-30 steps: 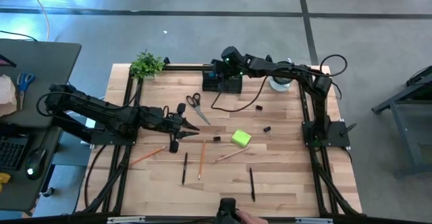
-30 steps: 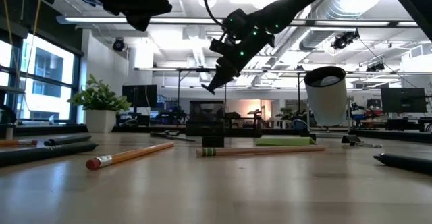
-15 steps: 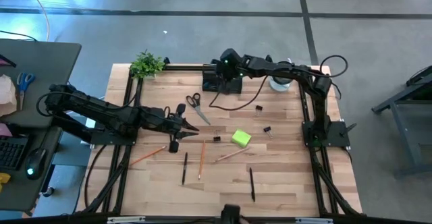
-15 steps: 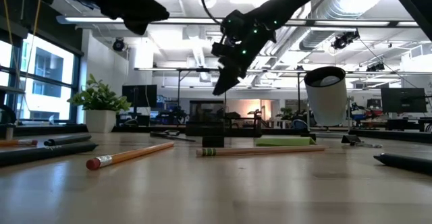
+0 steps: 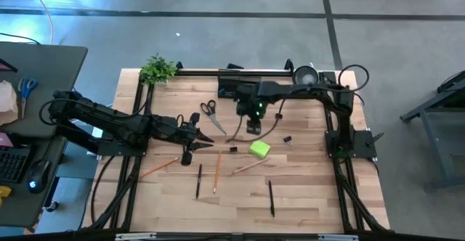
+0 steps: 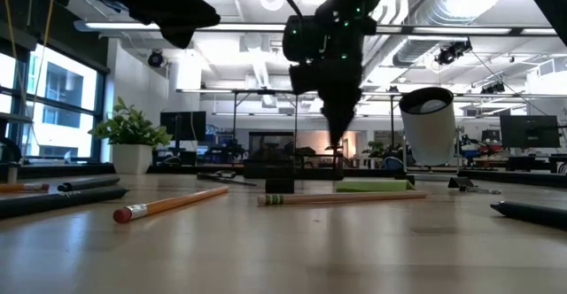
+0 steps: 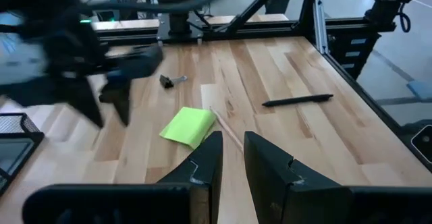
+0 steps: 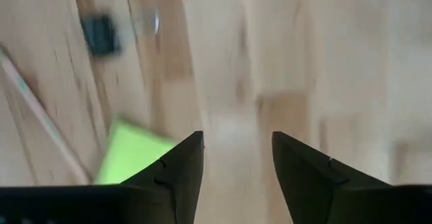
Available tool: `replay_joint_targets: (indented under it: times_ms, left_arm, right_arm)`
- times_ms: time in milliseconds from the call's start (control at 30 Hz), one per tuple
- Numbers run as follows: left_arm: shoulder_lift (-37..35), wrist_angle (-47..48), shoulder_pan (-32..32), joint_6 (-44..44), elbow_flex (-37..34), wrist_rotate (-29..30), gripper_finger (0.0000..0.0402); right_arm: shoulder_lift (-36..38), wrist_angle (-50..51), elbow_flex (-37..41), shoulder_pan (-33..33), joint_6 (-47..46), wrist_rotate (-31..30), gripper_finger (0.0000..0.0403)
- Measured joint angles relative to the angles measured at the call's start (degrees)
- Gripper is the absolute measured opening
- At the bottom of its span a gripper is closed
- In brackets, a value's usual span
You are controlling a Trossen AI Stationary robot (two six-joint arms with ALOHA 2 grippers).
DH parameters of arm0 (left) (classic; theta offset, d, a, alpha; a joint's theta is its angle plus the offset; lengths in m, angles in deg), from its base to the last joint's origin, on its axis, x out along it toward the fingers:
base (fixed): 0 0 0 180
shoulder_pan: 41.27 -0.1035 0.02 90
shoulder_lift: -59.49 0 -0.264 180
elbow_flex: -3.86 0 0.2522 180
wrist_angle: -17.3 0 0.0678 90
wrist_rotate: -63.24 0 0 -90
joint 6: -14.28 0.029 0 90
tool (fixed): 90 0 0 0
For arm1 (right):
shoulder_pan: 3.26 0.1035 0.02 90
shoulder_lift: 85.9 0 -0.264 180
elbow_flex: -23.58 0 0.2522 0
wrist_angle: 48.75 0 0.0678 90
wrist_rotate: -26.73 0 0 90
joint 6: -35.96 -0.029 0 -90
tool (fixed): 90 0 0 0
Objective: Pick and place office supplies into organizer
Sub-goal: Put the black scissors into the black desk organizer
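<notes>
The black organizer (image 5: 234,91) stands at the table's far edge. My right gripper (image 5: 251,127) (image 6: 338,140) is open and points down over bare wood, just far-left of the lime-green sticky-note pad (image 5: 259,149) (image 8: 128,158); it holds nothing. The black-handled scissors (image 5: 210,114) lie flat to its left. Binder clips (image 5: 278,115) (image 5: 288,140) (image 5: 233,149), pencils (image 5: 160,167) (image 5: 216,170) (image 5: 249,166) and pens (image 5: 198,181) (image 5: 271,197) lie scattered on the wood. My left gripper (image 5: 196,141) (image 7: 233,158) waits left of centre, with its fingers almost together and nothing between them.
A silver-and-white cup (image 5: 305,75) (image 6: 427,126) stands at the far right corner and a potted plant (image 5: 158,68) at the far left corner. Black frame rails run along the table's left, right and far edges. Bare wood lies between the scissors and the sticky pad.
My right gripper has swung from above the organizer at the far edge toward the table's middle and down, turning until its fingers point at the table near the sticky-note pad. The supplies on the table have stayed in place.
</notes>
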Motion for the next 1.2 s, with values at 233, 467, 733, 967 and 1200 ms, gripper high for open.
replay_joint_targets:
  times_ms: [233, 467, 733, 967, 1200]
  left_arm:
    - [0.00, -1.94, 0.06, -0.03, 0.00, -0.01, 0.0053]
    - [0.00, -4.39, 2.13, 0.45, -2.81, 0.40, 0.0053]
    - [0.00, -6.05, 2.10, -0.03, -3.43, 4.03, 0.0053]
    - [0.00, -5.59, 2.10, -1.37, -3.43, 4.41, 0.0053]
    - [0.00, -3.80, 2.03, 0.17, -2.54, 13.96, 0.0053]
  right_arm:
    - [0.08, 8.81, 0.02, 4.75, -1.17, -11.45, 0.0153]
    - [1.38, 7.94, 1.71, 3.37, -3.59, -11.67, 0.0134]
    - [14.49, -1.30, 21.24, -3.61, -15.88, -14.23, 0.0130]
    - [31.54, -16.14, 36.34, -5.83, -25.46, -10.12, 0.0130]
    - [39.87, -36.03, 46.28, -2.99, -27.32, -4.40, 0.0130]
